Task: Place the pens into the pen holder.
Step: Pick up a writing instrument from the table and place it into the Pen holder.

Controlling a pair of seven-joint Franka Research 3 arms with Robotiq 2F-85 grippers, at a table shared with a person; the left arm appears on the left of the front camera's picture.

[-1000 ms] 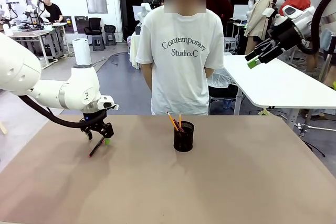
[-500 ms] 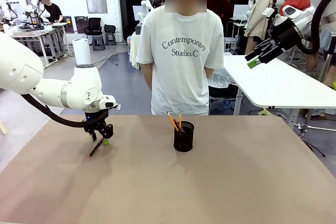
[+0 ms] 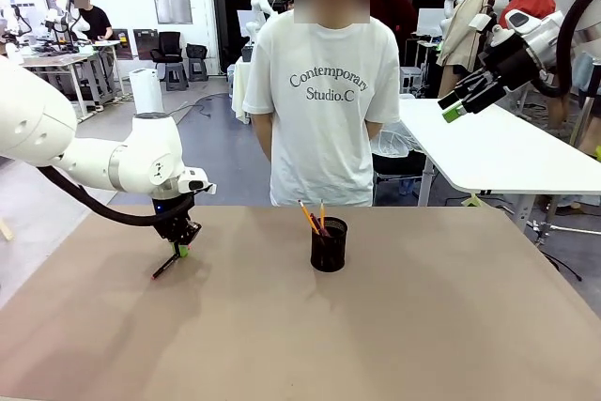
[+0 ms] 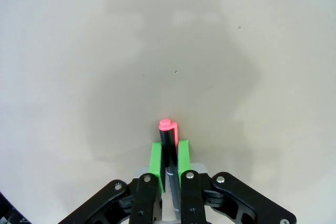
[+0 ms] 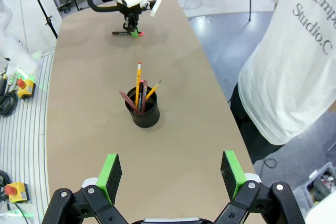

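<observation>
The black pen with a red end (image 4: pixel 168 153) lies low at the brown table's (image 3: pixel 394 326) left side, pinched between the left gripper's (image 3: pixel 178 247) closed green pads. The black mesh pen holder (image 3: pixel 329 245) stands mid-table holding pencils (image 5: pixel 138 88). The right gripper (image 5: pixel 172 174) hangs spread wide, empty, high above.

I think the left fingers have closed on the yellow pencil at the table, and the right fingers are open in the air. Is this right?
Not quite. The left gripper is closed on the black pen with a red end, as the left wrist view shows. The right gripper is indeed open in the air.
</observation>
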